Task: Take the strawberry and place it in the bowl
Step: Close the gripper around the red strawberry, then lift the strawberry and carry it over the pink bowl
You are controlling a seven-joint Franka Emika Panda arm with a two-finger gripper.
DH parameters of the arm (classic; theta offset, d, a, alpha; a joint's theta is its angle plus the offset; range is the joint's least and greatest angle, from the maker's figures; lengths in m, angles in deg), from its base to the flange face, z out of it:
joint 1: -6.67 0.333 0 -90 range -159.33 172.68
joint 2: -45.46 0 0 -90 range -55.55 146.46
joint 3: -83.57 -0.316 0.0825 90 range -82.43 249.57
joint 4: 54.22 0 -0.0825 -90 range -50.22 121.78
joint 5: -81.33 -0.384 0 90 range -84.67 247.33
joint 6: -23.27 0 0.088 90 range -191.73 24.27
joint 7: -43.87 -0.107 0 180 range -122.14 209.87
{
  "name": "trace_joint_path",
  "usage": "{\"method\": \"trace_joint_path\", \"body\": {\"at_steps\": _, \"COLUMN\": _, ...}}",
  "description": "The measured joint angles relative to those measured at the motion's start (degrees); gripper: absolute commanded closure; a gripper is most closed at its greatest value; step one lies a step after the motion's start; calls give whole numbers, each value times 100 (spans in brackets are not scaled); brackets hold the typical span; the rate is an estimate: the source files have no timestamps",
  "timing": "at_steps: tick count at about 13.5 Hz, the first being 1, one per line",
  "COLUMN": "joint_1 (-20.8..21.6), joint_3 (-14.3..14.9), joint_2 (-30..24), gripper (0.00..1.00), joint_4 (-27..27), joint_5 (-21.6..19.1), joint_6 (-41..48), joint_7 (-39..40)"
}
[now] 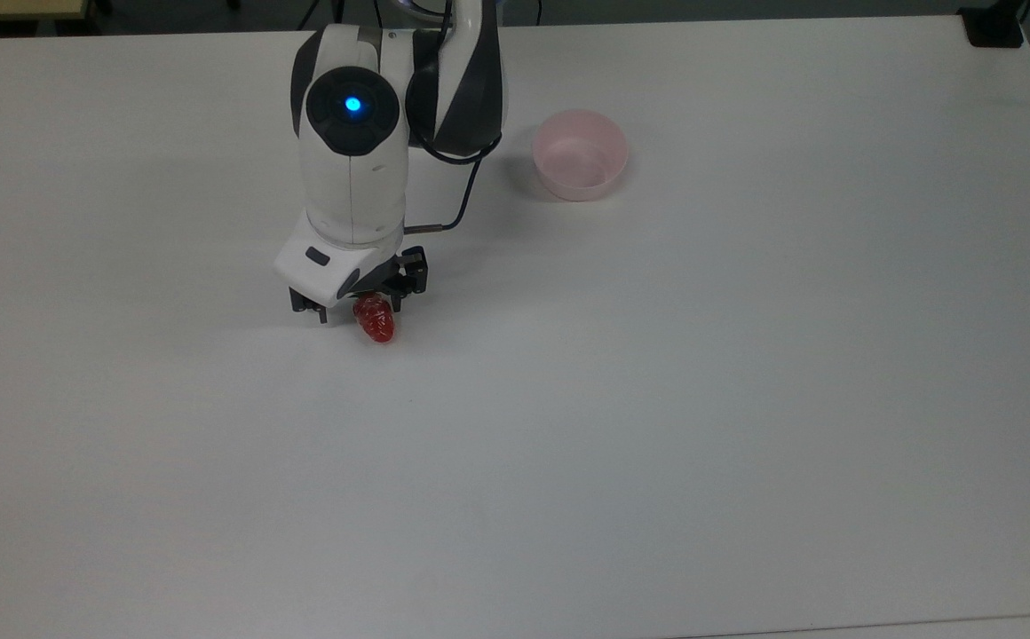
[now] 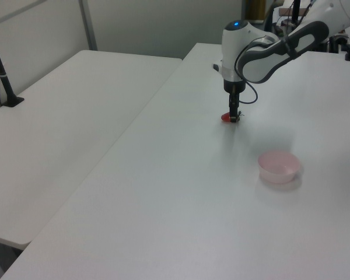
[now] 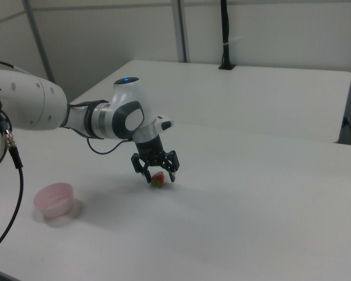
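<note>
The red strawberry [image 1: 377,323] lies on the white table [image 1: 657,399], its green cap hidden under my hand in the top view. My gripper [image 1: 360,311] hangs low over it and is open, one finger on each side of the fruit. In the right view the strawberry [image 3: 158,180] sits between the spread fingers of the gripper [image 3: 159,177]. From the left view's angle, the gripper [image 2: 234,117] covers most of the strawberry [image 2: 225,118]. The pale pink bowl [image 1: 580,153] [image 2: 278,166] [image 3: 55,199] stands apart with nothing in it.
A black clamp base [image 1: 994,27] sits at the table's far corner on the top view's right. A second white table [image 2: 64,122] adjoins on the left view's left, with a black post [image 2: 1,67] on it. My arm's cable [image 1: 466,191] hangs near the wrist.
</note>
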Motion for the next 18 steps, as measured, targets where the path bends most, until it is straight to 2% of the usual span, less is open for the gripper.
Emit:
{"method": "trace_joint_path", "body": {"at_steps": 4, "joint_1": 27, "joint_3": -18, "joint_2": 31, "gripper": 72, "joint_4": -53, "joint_5": 0, "joint_6": 0, "joint_7": 0}}
{"method": "trace_joint_path", "body": {"at_steps": 5, "joint_1": 29, "joint_3": -19, "joint_2": 31, "gripper": 74, "joint_4": -58, "joint_5": 0, "joint_6": 0, "joint_7": 0}}
{"method": "trace_joint_path", "body": {"at_steps": 7, "joint_1": 35, "joint_3": -20, "joint_2": 25, "gripper": 86, "joint_4": -82, "joint_5": 0, "joint_6": 0, "joint_7": 1}}
{"method": "trace_joint_path", "body": {"at_steps": 13, "joint_1": 36, "joint_3": -18, "joint_2": -123, "gripper": 83, "joint_4": -241, "joint_5": 0, "joint_6": -1, "joint_7": 1}}
{"method": "trace_joint_path", "body": {"at_steps": 16, "joint_1": 35, "joint_3": -12, "joint_2": -1065, "gripper": 82, "joint_4": -364, "joint_5": -142, "joint_6": 751, "joint_7": 62}}
{"method": "trace_joint_path", "body": {"at_steps": 18, "joint_1": 203, "joint_3": -22, "joint_2": -1900, "gripper": 82, "joint_4": -337, "joint_5": -275, "joint_6": 1873, "joint_7": 196}}
